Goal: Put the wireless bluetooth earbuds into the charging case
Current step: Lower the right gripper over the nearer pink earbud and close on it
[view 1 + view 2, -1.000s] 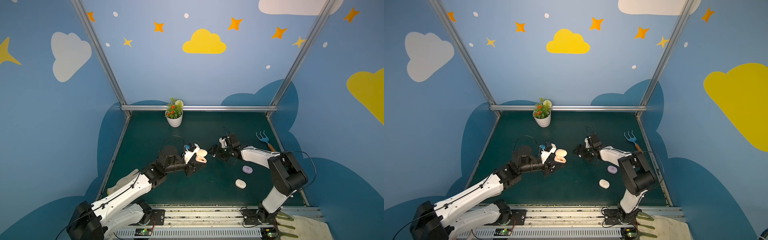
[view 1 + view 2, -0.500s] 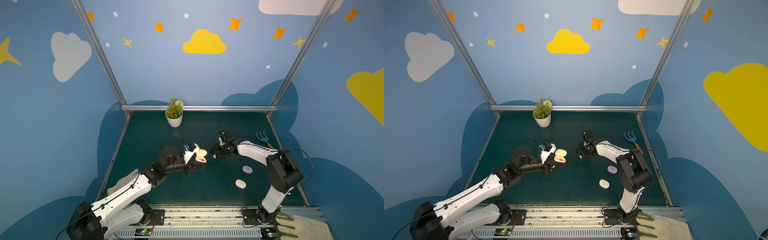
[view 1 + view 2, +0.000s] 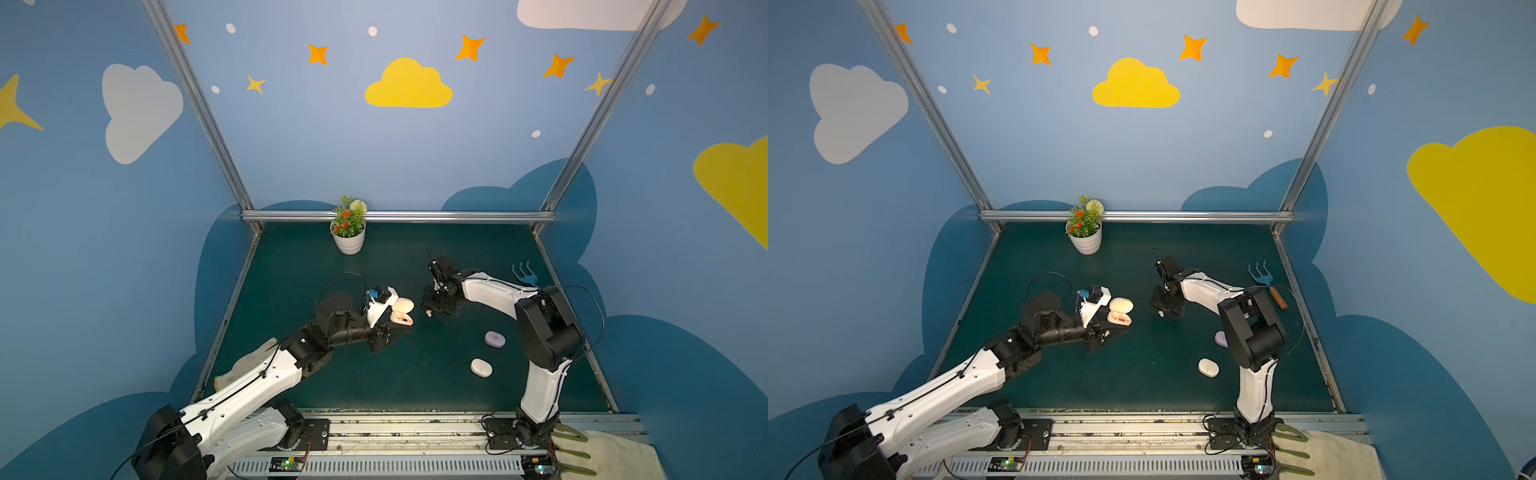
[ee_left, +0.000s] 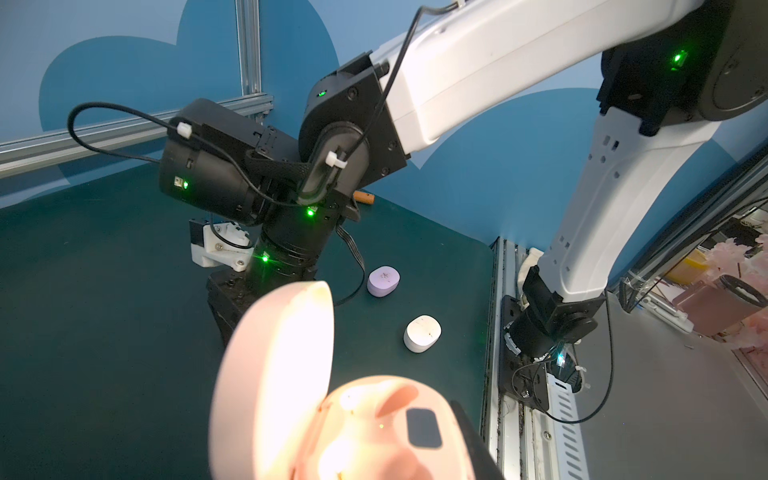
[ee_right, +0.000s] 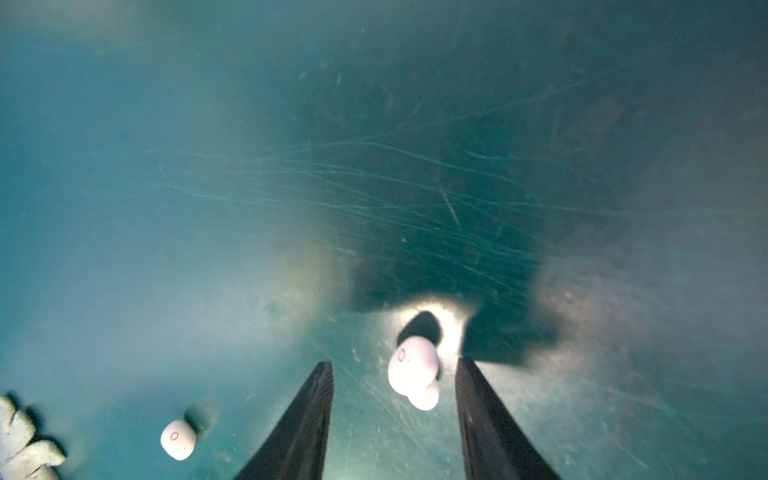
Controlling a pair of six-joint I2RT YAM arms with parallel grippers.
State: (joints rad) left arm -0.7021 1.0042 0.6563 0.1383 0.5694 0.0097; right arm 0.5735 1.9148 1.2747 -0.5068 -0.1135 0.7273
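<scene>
Nearest the rail, the white case (image 3: pixel 481 367) lay closed on the green mat (image 3: pixel 374 382). The lilac case (image 3: pixel 494 338) lay closed just behind it. In a top view the right arm hid about half of the lilac case.

Mid-mat, the left gripper (image 3: pixel 398 325) was clamped on the base of the pink charging case (image 3: pixel 402 311), lid raised.
- One finger showed against the base; the case hid the other.
- In the left wrist view glare washed out the case interior, so I could not tell whether any bud sat in the wells.

Just beyond, the right gripper (image 5: pixel 395 361) pointed down at the mat with its jaws apart.
- They stood either side of a whitish earbud (image 5: pixel 413 370) lying on the mat, and neither finger touched it.
- A second bud (image 5: pixel 178 438) lay outside the jaws, to one side.
- A pale lumpy object (image 5: pixel 20 444) was cut off at the frame edge and could not be identified.

Farther back, the blue hand rake (image 3: pixel 524 274) had its handle partly behind the right arm. The plant pot (image 3: pixel 349 241) stood at the back rail.

Counts:
- Cases: 3 (1 open, 2 closed)
- Buds in view: 2
- Rake: 1
- Pot: 1
</scene>
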